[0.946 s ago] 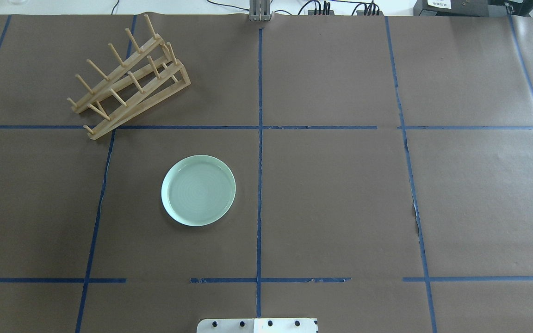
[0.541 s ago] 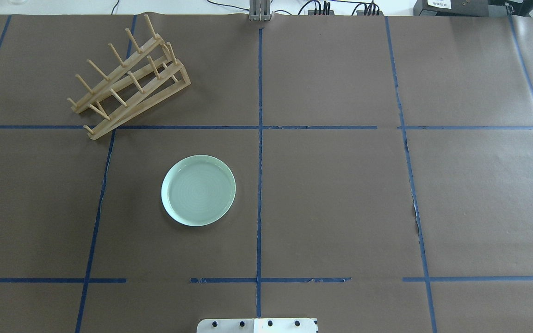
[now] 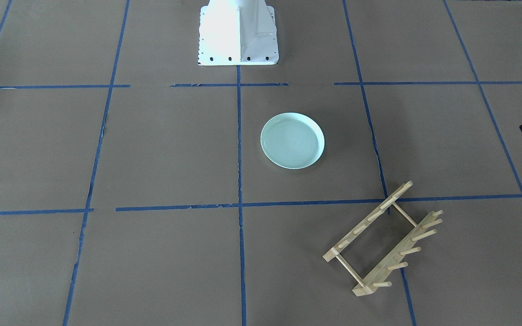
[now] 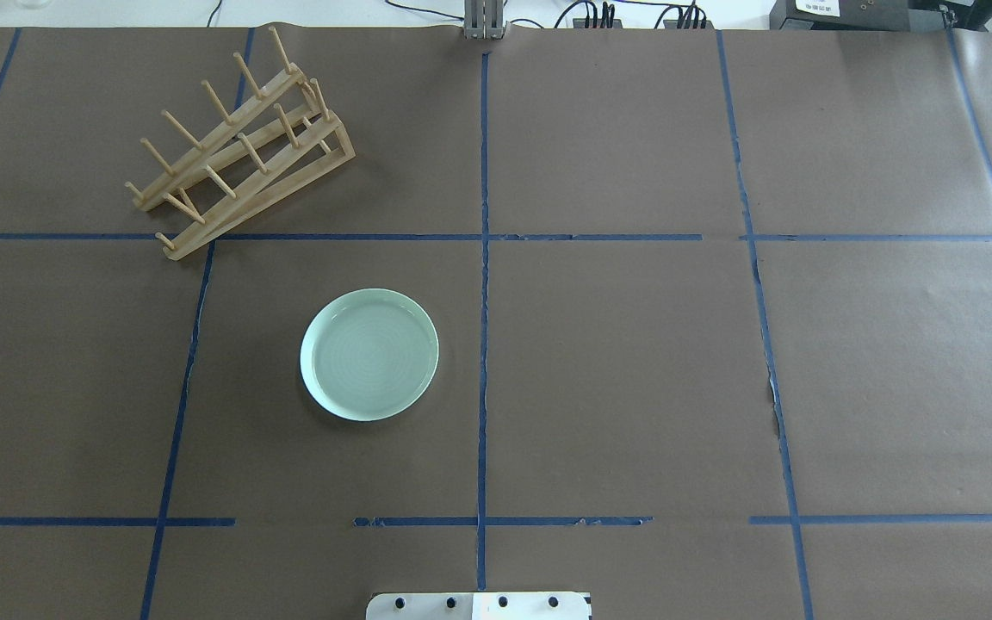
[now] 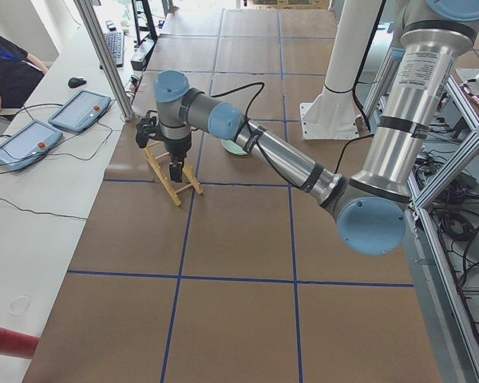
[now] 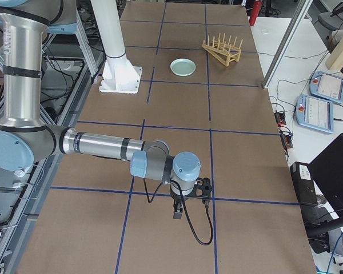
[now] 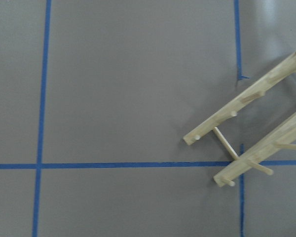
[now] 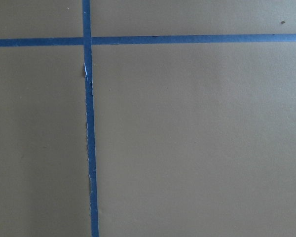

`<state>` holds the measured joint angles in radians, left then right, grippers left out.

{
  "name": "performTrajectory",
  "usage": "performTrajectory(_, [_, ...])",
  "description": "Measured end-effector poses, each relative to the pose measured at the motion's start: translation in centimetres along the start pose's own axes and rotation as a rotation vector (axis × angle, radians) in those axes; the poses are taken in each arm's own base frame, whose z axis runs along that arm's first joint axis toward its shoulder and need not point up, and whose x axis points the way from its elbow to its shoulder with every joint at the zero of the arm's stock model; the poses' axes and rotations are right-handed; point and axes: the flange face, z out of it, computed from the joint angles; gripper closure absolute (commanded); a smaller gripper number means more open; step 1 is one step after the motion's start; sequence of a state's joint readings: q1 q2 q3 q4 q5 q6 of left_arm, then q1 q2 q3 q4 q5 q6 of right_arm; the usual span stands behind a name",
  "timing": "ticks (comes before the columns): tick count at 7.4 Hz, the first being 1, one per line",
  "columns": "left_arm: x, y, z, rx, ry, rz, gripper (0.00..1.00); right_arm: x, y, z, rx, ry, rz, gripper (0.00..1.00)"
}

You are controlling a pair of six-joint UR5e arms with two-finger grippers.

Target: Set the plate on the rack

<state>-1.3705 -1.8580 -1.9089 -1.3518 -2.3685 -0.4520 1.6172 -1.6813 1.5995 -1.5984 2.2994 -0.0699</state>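
Your left gripper [image 5: 174, 169] shows only in the left-end view, and its jaws are wide open. It hangs fingers-down above the table, close to one end of the small light wooden peg rack [image 3: 394, 257], and it is not on the task's thing. The right gripper [image 6: 178, 213] is the same story: it shows in a side view only, its jaws are wide open, and it sits over bare paper well apart from everything, so leave it parked. The round pale mint-green plate [image 4: 369, 355] lies flat, rim up, on the brown paper-covered table [image 4: 634, 362]. It is just on the robot's left of the centre blue tape line [image 4: 483, 344], between the robot's base and the rack, and well apart from the rack. My read is that nothing has started and the step in hand is the reach and pick with the left arm. The rim is low, so come down on its edge with one finger inside and one outside, on the side facing the rack, and seat deep before you close. Expect a smooth plate to pivot in a rim pinch, so lift slowly. The rack sits skewed to the tape grid, so turn the wrist until the plate stands on edge square to the rack's long axis. Then lower it into a gap between pegs [image 4: 216, 103] and only let go once it rests there. The rack looks light, so a sideways nudge will likely shift it.
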Motion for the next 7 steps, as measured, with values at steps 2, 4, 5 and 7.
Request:
performTrajectory(2, [9.6,2.2,-1.0,-0.023,0.043,-0.058,0.00,0.0,0.0,0.0,0.000,0.000,-0.001,0.00])
performTrajectory(4, [18.4,4.8,0.8,-0.058,0.058,-0.094,0.00,0.0,0.0,0.0,0.000,0.000,-0.001,0.00])
performTrajectory(5, [23.0,6.4,2.6,-0.063,0.042,-0.100,0.00,0.0,0.0,0.0,0.000,0.000,-0.001,0.00])
performTrajectory(7, [30.3,10.1,6.3,-0.059,0.008,-0.102,0.00,0.0,0.0,0.0,0.001,0.000,-0.001,0.00])
